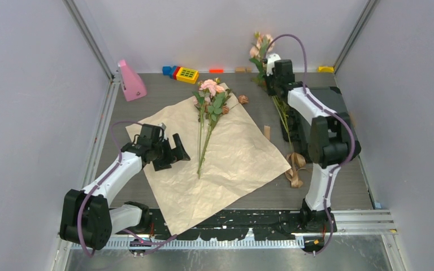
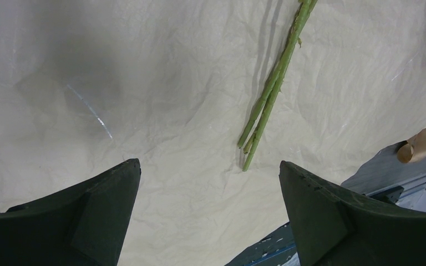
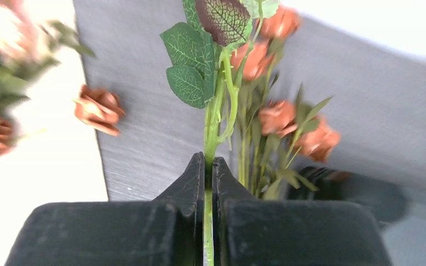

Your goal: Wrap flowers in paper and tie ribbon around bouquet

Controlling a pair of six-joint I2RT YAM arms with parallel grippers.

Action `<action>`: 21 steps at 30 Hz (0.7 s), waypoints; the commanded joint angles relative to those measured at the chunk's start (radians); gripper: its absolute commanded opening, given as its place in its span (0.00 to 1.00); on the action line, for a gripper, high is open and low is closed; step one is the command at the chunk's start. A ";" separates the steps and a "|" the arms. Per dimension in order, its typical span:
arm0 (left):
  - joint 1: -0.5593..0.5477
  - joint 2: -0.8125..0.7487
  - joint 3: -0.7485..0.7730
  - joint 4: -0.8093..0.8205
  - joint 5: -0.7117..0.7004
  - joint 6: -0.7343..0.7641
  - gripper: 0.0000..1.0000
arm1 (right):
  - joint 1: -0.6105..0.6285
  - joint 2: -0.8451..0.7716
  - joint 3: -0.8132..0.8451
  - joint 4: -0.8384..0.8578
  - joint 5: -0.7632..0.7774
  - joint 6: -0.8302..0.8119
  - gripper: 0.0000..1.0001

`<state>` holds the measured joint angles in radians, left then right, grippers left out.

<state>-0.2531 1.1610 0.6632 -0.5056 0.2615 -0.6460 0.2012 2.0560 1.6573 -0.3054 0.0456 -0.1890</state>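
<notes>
Two bunches of flowers (image 1: 210, 107): one on the paper (image 1: 231, 164), the other's stem (image 3: 209, 138) pinched in the right gripper (image 3: 208, 162). Left gripper (image 2: 208, 162) gapes wide. One ribbon (image 1: 295, 166) near right, toy blocks (image 1: 182, 73) far.

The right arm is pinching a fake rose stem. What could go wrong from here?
The right arm's jaws pinch one thin green stem of the pink and brownish-red artificial roses; it could slip or twist. A brownish-red rose head sticks out past the crinkled beige paper sheet, so it may get bumped.
</notes>
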 commanded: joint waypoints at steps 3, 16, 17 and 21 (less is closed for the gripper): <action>0.000 -0.014 -0.005 0.021 0.003 0.009 1.00 | 0.001 -0.372 -0.275 0.740 -0.118 -0.014 0.01; 0.000 -0.025 -0.010 0.036 0.028 0.012 1.00 | 0.062 -0.544 -0.341 0.531 -0.182 0.843 0.01; 0.000 -0.026 -0.013 0.042 0.035 0.012 1.00 | 0.090 -0.560 -0.374 0.518 -0.133 0.910 0.01; 0.000 -0.035 -0.021 0.059 0.051 0.011 1.00 | 0.287 -0.578 -0.450 0.438 0.033 0.931 0.00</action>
<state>-0.2531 1.1584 0.6525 -0.4988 0.2768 -0.6456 0.3103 1.5341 1.2469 0.2573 -0.0452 0.5655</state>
